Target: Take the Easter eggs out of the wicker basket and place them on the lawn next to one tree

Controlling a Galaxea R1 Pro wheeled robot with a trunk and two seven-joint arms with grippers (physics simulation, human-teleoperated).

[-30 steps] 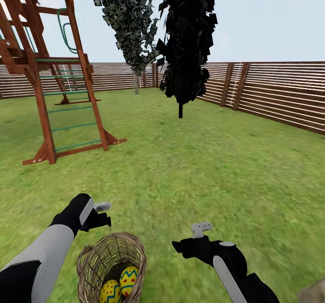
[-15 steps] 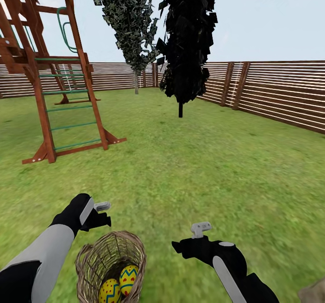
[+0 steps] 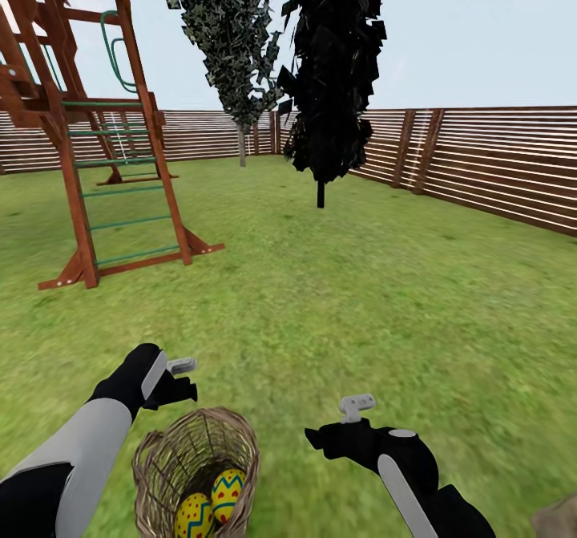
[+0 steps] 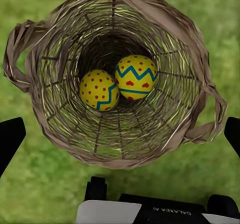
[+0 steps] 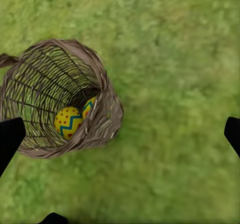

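Hovering spread-fingered over the wicker basket (image 4: 117,74), the left gripper (image 4: 120,134) should pinch either smooth, light, roll-prone egg (image 4: 136,77) across its middle.

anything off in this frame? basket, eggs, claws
One thing: only two Easter eggs show inside the wicker basket, side by side at the bottom; a third may be hidden under them, cannot tell. The basket stands upright and intact on the lawn. Left claw and right claw are open, holding nothing.
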